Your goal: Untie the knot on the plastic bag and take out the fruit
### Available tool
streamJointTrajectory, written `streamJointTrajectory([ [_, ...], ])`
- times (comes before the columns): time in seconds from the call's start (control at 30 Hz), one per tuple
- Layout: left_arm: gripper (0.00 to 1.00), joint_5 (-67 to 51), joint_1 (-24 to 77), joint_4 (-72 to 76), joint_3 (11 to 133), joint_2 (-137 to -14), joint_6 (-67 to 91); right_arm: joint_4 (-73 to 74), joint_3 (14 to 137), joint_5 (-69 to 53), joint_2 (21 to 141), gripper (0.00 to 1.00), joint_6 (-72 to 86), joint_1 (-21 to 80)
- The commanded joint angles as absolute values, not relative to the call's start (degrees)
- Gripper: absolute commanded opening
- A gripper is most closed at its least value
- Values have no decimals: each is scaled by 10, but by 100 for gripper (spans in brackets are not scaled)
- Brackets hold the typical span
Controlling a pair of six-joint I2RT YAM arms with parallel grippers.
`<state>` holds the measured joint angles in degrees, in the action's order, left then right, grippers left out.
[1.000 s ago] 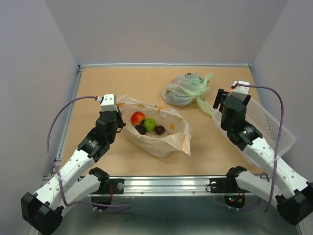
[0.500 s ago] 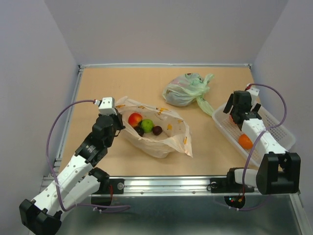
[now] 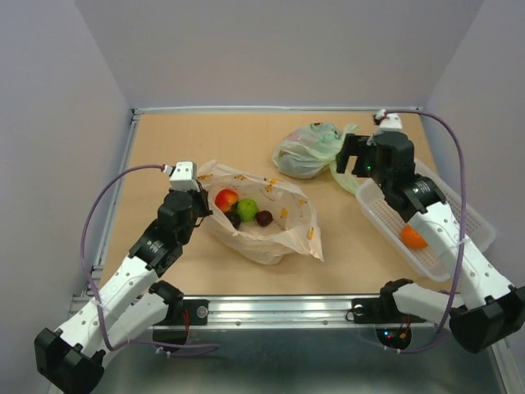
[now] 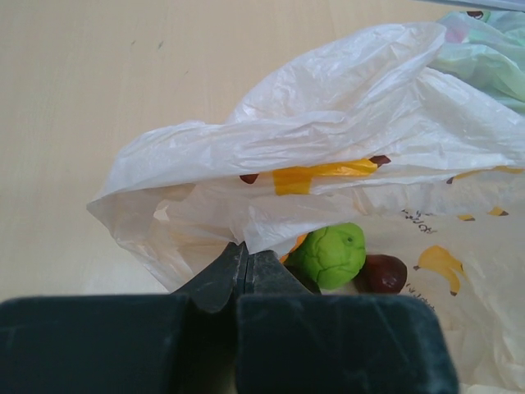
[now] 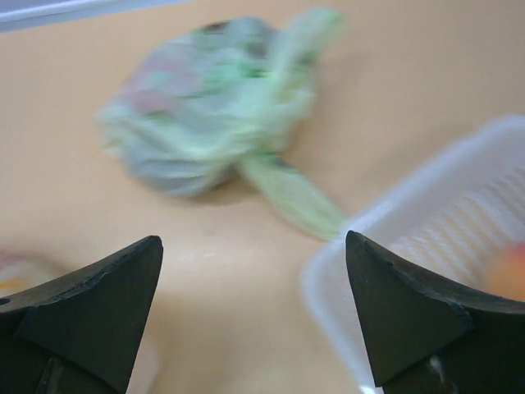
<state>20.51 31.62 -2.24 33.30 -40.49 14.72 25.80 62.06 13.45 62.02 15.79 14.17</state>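
While the plastic bag (image 3: 271,234) is lying open-mouthed near the middle of the tan surface (image 3: 205,144), the left fingers (image 4: 244,271) are pinching shut on its rim at the bag's 9 o'clock edge, with thin film caught between the tips. Inside the bag, a red apple (image 3: 226,199), a green fruit (image 3: 247,208) and two dark fruits (image 3: 264,218) are resting close together, the green one showing just beyond the closed tips in the left wrist view. Toward 1 o'clock on the surface, the right fingers (image 3: 348,156) are hanging spread wide and holding nothing, above the spot where the tail of a pale green bag (image 3: 308,152) is reaching the far corner of a white basket (image 3: 472,215). That basket is sitting along the 3 o'clock edge with two orange fruits (image 3: 413,237) lying in it. The green bag is lying toward 1 o'clock from the plastic bag, apart from it.
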Motion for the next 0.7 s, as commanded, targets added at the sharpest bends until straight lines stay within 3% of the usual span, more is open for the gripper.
streamJointTrajectory([
  [0.0,0,160,313,11,330,-420,149,266,709,99,636,92,140,298],
  [0.23,0,91,313,-40,350,-455,196,266,808,150,757,87,93,580],
  [0.37,0,39,313,-61,357,-475,225,243,814,144,819,84,104,630],
  [0.5,0,17,314,-81,359,-479,243,211,775,150,846,73,111,664],
  [0.67,0,-13,315,-97,354,-488,256,183,735,153,873,67,134,667],
])
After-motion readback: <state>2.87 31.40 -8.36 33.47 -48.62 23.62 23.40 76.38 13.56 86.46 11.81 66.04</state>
